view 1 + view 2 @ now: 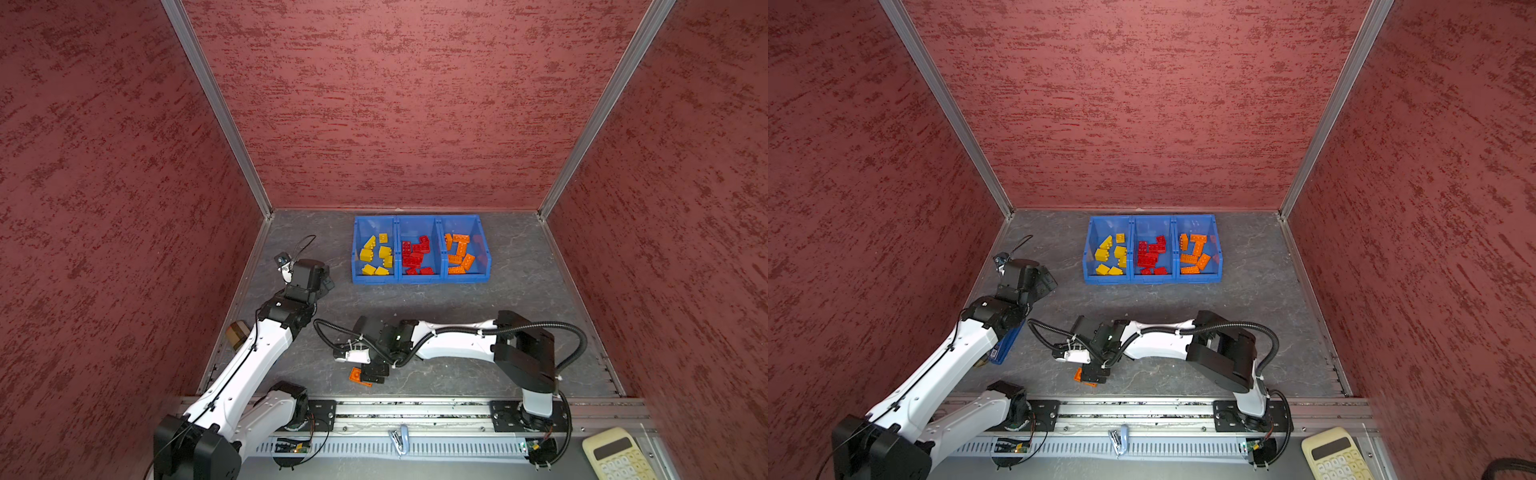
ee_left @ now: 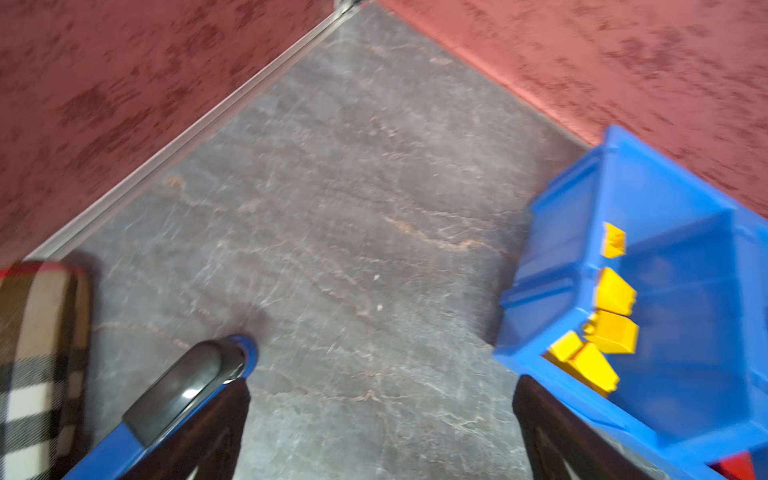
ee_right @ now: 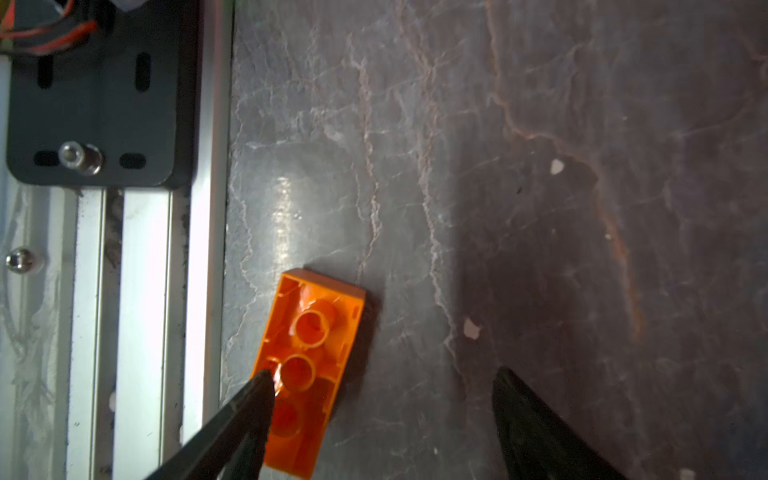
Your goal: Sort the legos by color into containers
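Observation:
Three joined blue containers [image 1: 419,277] [image 1: 1152,277] stand at the back of the table. The left one holds yellow legos [image 1: 376,255] [image 1: 1111,255], the middle one red legos [image 1: 415,255] [image 1: 1151,255], and the right one orange legos [image 1: 459,253] [image 1: 1196,253]. One orange lego [image 1: 355,375] [image 1: 1077,375] [image 3: 320,332] lies upside down near the front rail. My right gripper [image 1: 372,376] [image 1: 1094,377] [image 3: 384,374] hangs open over it; one finger meets the brick's edge and the other stands well clear. My left gripper [image 1: 326,280] [image 1: 1048,282] [image 2: 382,382] is open over bare table, left of the yellow bin [image 2: 582,208].
A plaid object [image 1: 237,333] [image 2: 37,365] and a blue item with a dark grey part [image 1: 1007,345] [image 2: 183,390] lie by the left wall under the left arm. The metal rail [image 1: 415,409] runs along the front. A calculator [image 1: 615,455] sits at the front right.

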You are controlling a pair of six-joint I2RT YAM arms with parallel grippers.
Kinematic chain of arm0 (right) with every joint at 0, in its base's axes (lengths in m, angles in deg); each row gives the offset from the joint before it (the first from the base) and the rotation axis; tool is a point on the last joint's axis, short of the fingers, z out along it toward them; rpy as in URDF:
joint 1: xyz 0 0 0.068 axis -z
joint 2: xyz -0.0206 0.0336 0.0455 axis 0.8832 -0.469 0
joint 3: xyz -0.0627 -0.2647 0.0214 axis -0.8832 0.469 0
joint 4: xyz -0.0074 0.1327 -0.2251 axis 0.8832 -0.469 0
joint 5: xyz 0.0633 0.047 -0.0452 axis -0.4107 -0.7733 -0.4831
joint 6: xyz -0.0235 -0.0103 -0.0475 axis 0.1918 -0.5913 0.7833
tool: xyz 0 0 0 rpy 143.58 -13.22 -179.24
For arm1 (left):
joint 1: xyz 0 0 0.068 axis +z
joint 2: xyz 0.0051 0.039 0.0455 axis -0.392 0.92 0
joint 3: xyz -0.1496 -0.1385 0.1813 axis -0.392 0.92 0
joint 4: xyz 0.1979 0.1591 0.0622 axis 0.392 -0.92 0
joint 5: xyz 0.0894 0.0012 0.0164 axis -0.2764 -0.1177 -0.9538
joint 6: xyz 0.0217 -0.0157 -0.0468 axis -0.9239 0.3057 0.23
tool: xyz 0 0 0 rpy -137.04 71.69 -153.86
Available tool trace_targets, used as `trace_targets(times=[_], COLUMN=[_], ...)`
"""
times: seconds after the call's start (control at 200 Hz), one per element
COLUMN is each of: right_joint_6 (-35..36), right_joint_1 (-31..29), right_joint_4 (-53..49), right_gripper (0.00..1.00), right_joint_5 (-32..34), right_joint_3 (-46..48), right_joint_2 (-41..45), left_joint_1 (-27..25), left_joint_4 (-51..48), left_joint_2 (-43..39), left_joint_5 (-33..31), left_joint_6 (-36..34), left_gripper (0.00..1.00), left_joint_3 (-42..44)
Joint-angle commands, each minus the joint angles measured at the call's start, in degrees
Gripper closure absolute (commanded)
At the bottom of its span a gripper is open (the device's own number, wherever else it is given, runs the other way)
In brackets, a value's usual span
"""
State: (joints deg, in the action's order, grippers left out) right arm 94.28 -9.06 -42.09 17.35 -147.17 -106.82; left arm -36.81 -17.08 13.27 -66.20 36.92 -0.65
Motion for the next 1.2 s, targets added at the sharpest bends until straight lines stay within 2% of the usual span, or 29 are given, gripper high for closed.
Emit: trace_targets(times=[0.0, 0.17, 0.271, 0.416, 0.536, 0.792, 1.012, 1.192], right_joint_6=[4.0, 5.85, 6.43, 5.84, 5.16, 3.04, 1.89, 0.66], right_joint_1=[-0.58, -0.71, -0.72, -0.63, 0.06, 6.16, 13.52, 18.11], right_joint_4=[-6.64, -10.66, -12.35, -12.71, -11.95, -7.42, -4.26, -0.41], right_gripper=[0.18, 0.24, 0.32, 0.49, 0.59, 0.62, 0.63, 0.63], right_joint_5=[-1.03, -3.3, -3.86, 1.27, 4.14, 4.88, 3.95, 0.48], right_joint_3=[-3.98, -7.45, -8.97, -7.0, -4.4, 4.45, 13.86, 17.23], right_joint_2=[-1.65, -4.15, -5.28, -5.79, -4.52, 3.24, 10.14, 15.53], left_joint_1=[4.24, 9.34, 11.2, 11.14, 10.6, 1.8, -6.13, -10.69], left_joint_4=[-2.47, -2.89, -2.6, -2.07, -1.51, -1.09, -1.91, -3.69], left_joint_2=[-1.1, -1.28, -0.69, 0.26, 1.26, 7.24, 19.73, 29.16], left_joint_5=[3.3, 6.8, 9.33, 12.61, 14.55, 12.42, 10.01, 8.98], left_joint_6=[3.46, 5.57, 6.08, 4.77, 4.8, 6.36, 8.06, 7.34], left_gripper=[0.01, 0.01, 0.01, 0.01, 0.0, 0.01, 0.01, 0.01], left_joint_3=[1.05, 3.0, 3.65, 3.6, 3.26, -1.15, -9.37, -16.55])
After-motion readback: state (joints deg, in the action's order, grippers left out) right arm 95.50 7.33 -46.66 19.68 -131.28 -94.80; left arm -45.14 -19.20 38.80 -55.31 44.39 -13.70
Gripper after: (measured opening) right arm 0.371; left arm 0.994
